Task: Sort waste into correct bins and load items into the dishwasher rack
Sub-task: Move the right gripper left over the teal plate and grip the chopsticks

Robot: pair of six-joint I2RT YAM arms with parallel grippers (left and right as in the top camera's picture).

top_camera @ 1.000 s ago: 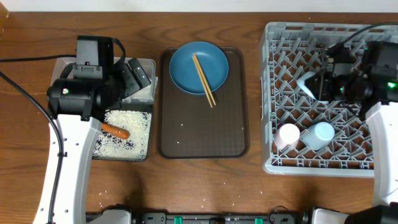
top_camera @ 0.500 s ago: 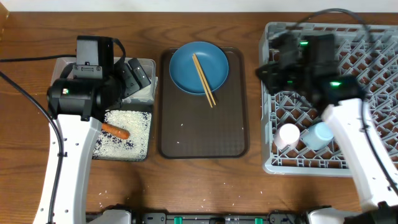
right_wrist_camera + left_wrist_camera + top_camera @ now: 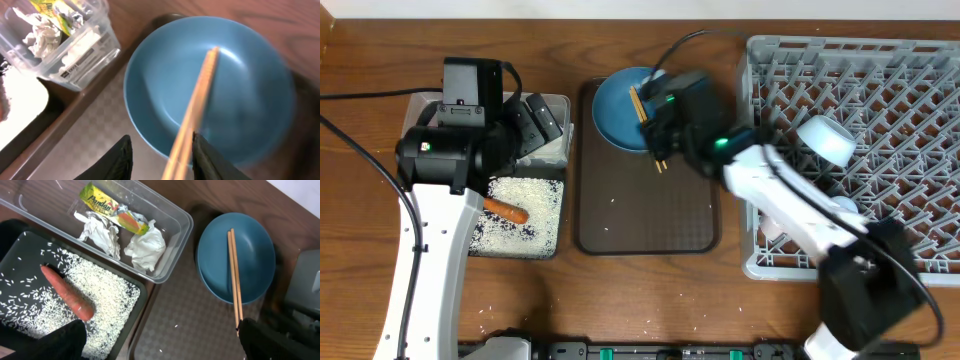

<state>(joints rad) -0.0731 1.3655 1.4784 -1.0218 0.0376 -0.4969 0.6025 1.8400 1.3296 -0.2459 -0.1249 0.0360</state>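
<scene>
Right gripper: spread open over blue plate, chopsticks lying between its fingers
Left gripper: wide open, empty, above black tray holding rice and carrot

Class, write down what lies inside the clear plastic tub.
Inside the clear plastic tub lie a yellow-green wrapper, crumpled silver foil and crumpled white paper. Anything beneath them is covered.

I count one blue plate, two wooden chopsticks, one carrot, one yellow-green wrapper, one foil wad, two paper wads, one clear tub, one black tray, one brown serving tray, one dishwasher rack, one white bowl.
</scene>
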